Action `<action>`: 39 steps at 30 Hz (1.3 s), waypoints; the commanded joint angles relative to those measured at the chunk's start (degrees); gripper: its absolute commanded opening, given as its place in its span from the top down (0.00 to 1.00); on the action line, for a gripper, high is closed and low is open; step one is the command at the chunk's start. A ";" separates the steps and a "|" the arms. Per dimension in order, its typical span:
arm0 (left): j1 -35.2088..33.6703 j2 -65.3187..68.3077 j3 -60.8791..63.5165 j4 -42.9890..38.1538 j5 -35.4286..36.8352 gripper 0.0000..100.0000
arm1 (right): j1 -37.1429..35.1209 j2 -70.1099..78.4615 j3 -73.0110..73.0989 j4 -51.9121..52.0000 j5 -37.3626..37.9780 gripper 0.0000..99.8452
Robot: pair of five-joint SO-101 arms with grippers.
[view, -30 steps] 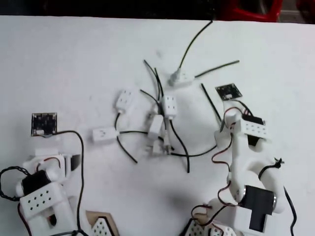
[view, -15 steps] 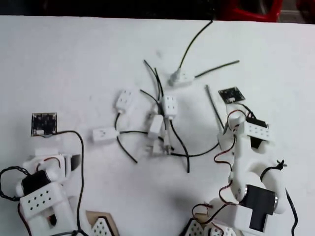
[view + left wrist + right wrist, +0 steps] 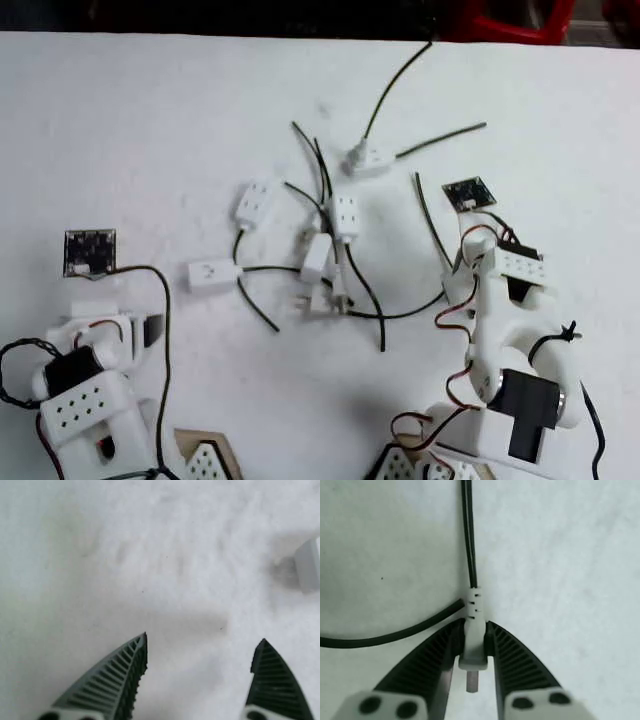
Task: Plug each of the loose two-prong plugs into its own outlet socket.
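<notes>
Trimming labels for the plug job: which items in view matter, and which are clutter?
Job:
- white two-prong plug on a black cord, clamped in the right gripper
- white plastic socket blocks
- loose white plug
- left gripper, open over bare table

Lying about:
- red plastic object, far edge
- brown wooden piece, near edge

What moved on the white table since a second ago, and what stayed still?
The right gripper, shut on a small white two-prong plug, edged slightly back toward its base. The plug's thin black cord swung and bent with it. Nothing was picked up or let go. The open left gripper, the white outlet sockets and the other cords stayed put.
</notes>
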 commanded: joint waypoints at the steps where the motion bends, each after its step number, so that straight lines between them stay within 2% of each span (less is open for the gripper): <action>1: 0.66 -1.01 -0.35 -0.88 -0.44 0.67 | 0.13 -4.00 -0.18 2.33 0.44 0.98; 9: 0.66 -1.01 -0.26 -0.88 -0.44 0.67 | -0.48 -17.80 -0.09 11.47 0.09 0.98; 14: 0.75 -1.10 -0.79 -0.88 1.05 0.67 | -5.41 -30.20 0.18 19.47 -1.93 0.98; 17: 2.68 -1.10 -2.81 -0.35 4.22 0.67 | -10.15 -36.97 0.26 22.02 -6.95 0.98; 21: 6.11 -1.10 -6.24 0.09 7.38 0.67 | -20.09 -44.09 0.26 23.96 -13.80 0.98; 30: 17.19 -1.10 -15.03 -0.53 19.60 0.67 | -40.75 -52.26 0.26 19.30 -28.75 0.98; 35: 24.40 -1.10 -17.32 -3.69 26.81 0.67 | -48.04 -55.43 0.26 15.52 -31.74 0.98; 39: 29.76 -1.10 -17.67 -5.98 29.63 0.67 | -51.38 -59.74 0.26 15.34 -31.74 0.98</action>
